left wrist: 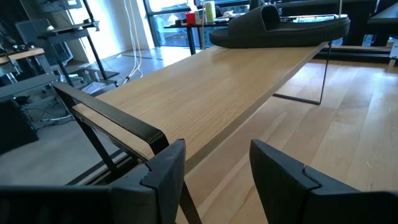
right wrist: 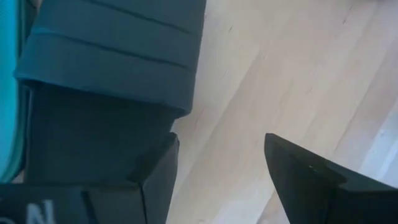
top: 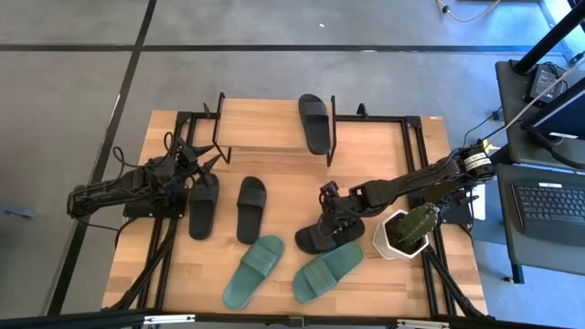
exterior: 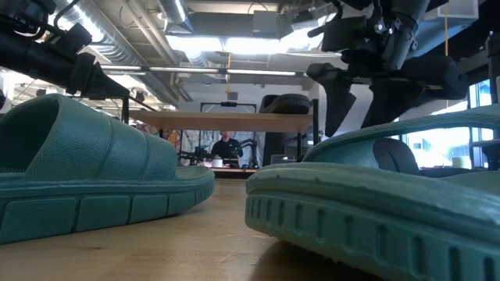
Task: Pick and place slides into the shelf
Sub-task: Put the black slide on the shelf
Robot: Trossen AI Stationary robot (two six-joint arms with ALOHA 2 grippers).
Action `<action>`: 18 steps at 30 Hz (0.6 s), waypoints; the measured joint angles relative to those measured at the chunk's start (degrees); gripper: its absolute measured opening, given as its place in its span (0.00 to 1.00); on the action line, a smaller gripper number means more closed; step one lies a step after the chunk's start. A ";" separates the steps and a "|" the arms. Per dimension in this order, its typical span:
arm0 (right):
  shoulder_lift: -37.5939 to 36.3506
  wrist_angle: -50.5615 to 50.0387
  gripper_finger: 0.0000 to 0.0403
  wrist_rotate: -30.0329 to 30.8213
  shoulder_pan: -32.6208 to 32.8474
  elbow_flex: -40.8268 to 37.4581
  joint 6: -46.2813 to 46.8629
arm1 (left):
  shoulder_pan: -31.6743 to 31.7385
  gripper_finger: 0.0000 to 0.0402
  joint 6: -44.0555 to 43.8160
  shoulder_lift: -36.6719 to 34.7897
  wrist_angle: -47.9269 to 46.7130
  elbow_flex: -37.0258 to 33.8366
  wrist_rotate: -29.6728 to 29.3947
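In the high view the right tool [top: 331, 212] covers part of the black slide [top: 320, 238] beneath it, so whether its fingers touch the strap cannot be told, and in the right wrist view that slide [right wrist: 106, 81] is cut off by the frame edges, with only a sliver of a teal slide [right wrist: 7, 93] showing. In the low view the two teal slides [exterior: 86, 176] [exterior: 383, 211] fill the foreground, run past the frame edges and hide most of the worktop [exterior: 211, 242]. The person [exterior: 226, 147] beyond the shelf [exterior: 223, 119] is too small to make out.
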 joint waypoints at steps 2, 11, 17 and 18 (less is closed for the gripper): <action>0.45 1.46 0.59 -0.04 0.00 0.02 0.00 | 0.00 0.43 0.00 0.00 0.00 0.00 0.02; 4.61 5.43 0.59 -0.65 0.00 0.04 0.15 | 0.01 0.43 0.00 0.00 -0.05 0.00 -0.01; 8.17 10.30 0.59 -0.65 0.00 0.04 1.67 | 0.00 0.43 0.01 0.00 -0.11 0.00 0.00; 8.57 11.73 0.59 -0.63 0.00 0.04 2.14 | 0.02 0.43 0.00 0.00 -0.09 0.00 -0.02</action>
